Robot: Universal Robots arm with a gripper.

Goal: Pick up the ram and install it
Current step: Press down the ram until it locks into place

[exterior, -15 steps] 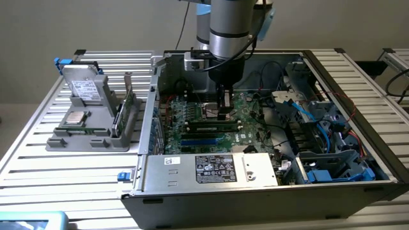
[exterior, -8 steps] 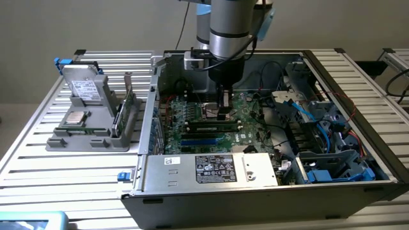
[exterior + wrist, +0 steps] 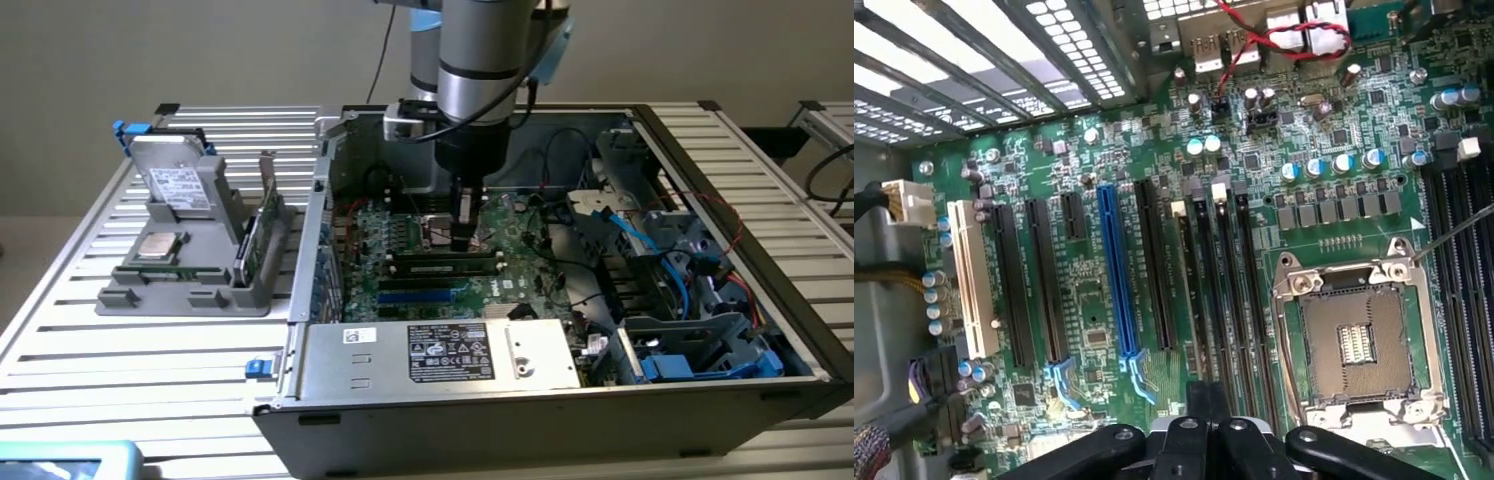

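While hand (image 3: 462,243) hovers low over motherboard (image 3: 514,285) inside case (image 3: 400,420), I see fingers pressed together, nothing pinched; ram (image 3: 450,268) lies seated in slot just below fingertips.

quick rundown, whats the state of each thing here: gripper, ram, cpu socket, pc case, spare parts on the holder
gripper: shut, down over the memory slots inside the case
ram: lying seated in a slot just below the gripper
cpu socket: empty, no processor in it
pc case: side panel off, motherboard exposed
processor chip: resting on the grey holder, untouched
hard drive: standing on the holder
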